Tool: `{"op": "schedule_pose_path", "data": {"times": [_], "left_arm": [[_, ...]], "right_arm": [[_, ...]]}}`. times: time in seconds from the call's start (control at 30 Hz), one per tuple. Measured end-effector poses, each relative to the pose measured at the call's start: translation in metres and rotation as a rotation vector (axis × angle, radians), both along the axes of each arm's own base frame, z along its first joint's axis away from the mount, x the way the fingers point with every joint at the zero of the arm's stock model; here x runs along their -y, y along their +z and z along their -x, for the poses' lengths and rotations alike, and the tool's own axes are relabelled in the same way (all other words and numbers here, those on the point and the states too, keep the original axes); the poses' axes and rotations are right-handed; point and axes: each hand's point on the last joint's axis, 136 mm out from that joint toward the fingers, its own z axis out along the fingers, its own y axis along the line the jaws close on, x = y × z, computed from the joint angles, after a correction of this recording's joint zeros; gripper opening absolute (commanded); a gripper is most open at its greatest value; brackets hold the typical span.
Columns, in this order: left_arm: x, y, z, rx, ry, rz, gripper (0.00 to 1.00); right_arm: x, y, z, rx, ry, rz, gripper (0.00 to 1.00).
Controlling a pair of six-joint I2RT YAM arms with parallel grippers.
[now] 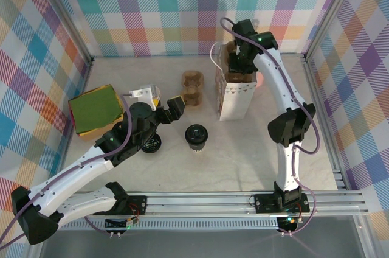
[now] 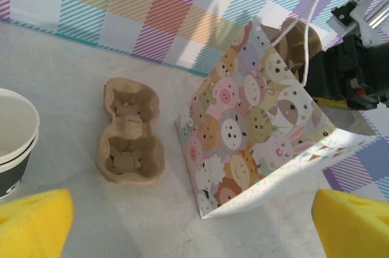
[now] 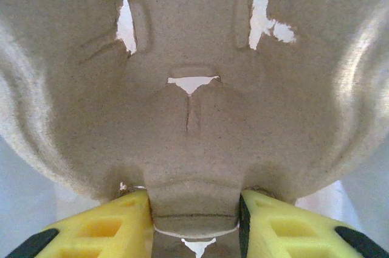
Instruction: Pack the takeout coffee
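Yellow pads point(image 3: 115, 224) of my right gripper point(image 3: 194, 224) are pinching the centre tab of a pulp carrier point(image 3: 194, 75), jaws narrow on it, up at the mouth of the paper bag point(image 1: 234, 103). Takeout coffee point(image 1: 196, 135) is standing on the table point(image 1: 243, 160), near the middle, in front of the bag and apart from it. Its black lid is facing up and its long axis is running vertical, pointing at the overhead camera. Near it, to the left and a little farther back, my left gripper point(image 1: 169, 108) is hovering with jaws wide, holding nothing. Beyond, a second carrier point(image 1: 192, 87) is lying flat, open side up. Judging the step: I am seating the carrier in the bag ahead of the cup. For a clean job I am aiming at holding the carrier level, centring it between the bag walls, clearing the cord handle point(image 2: 302, 51), and lowering gently so the bag is not tipping.
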Motion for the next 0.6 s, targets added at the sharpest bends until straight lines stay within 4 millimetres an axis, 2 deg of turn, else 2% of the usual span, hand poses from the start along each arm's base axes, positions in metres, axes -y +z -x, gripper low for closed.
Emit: {"op": "schedule_pose_path", "data": {"times": [0.17, 0.43, 0.6], "left_arm": [[0.002, 0.000, 0.000, 0.001, -0.008, 0.005, 1.00], [0.004, -0.004, 0.000, 0.003, -0.018, 0.014, 1.00], [0.004, -0.015, 0.000, -0.005, -0.017, 0.009, 1.00]], "right_arm": [[0.002, -0.010, 0.018, -0.062, -0.004, -0.008, 0.38], [0.000, 0.005, 0.046, -0.088, 0.008, -0.051, 0.38], [-0.002, -0.007, 0.065, -0.152, 0.008, -0.049, 0.38]]}}
